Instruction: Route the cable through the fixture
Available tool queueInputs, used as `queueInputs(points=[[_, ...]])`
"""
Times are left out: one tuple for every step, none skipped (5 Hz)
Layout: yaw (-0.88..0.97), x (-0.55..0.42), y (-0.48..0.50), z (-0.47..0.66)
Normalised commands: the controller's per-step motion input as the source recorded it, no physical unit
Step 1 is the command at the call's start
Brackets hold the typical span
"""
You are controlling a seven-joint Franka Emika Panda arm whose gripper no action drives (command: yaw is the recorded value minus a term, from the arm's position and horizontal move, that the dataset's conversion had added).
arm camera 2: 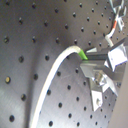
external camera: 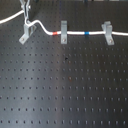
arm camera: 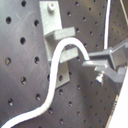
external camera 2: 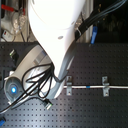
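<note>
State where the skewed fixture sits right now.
In the first exterior view, the fixture stands at the first exterior view's upper left, under the tool, left of the two upright brackets, with the cable draped over it.

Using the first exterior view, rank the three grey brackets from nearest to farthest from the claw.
1. The fixture, skewed, directly below the claw at the first exterior view's left.
2. The middle bracket, beside the cable's red band.
3. The right bracket, past the blue band.

Matt grey metal fixture [arm camera: 56, 37], smooth white cable [arm camera: 55, 75], black perforated board [external camera: 65, 85]
</note>
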Motion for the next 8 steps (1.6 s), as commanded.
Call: queueInputs(points=[[0.00,-0.005,0.002,0.20],[0.00,-0.013,-0.010,0.02],[0.00,-0.095,-0.006,0.15],[0.00,-0.096,0.007,0.20],[0.00,-0.038,0.003,0.09],[0.03,-0.167,0.184,0.13],[0.11,-0.194,0.261,0.07],[0.11,-0.127,0.217,0.04]])
